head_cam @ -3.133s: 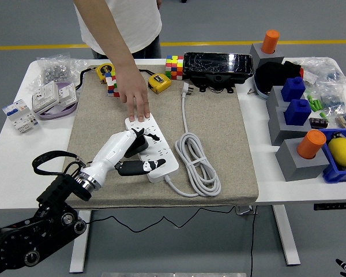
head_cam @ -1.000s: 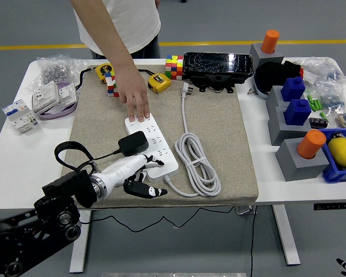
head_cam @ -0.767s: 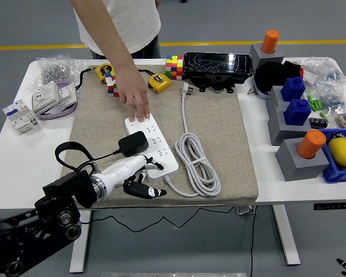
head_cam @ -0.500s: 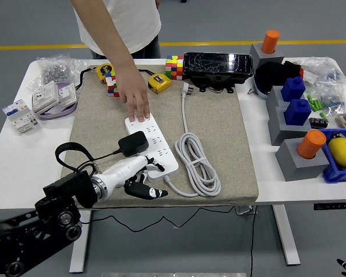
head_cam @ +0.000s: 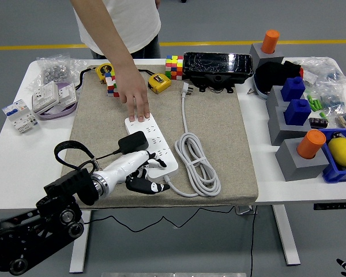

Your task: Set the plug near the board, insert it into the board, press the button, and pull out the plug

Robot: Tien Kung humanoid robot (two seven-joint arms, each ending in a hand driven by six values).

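I see the black plug (head_cam: 132,142) seated in the white power strip (head_cam: 151,146) on the beige mat (head_cam: 219,138), toward its near end. My left hand (head_cam: 135,172) lies at the strip's near-left edge, fingers loosely spread, gripping nothing. A person's hand (head_cam: 136,101) presses on the strip's far end. The strip's white cord (head_cam: 199,164) is coiled just right.

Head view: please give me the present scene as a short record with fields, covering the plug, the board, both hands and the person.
plug: black plug seated in the white power strip, its cable looping left
power strip: lies on a beige mat
left hand: left hand at the strip's near end, fingers spread, holding nothing
right hand: only fingertips in view, at the bottom right corner
person: person's hand presses on the strip's far end
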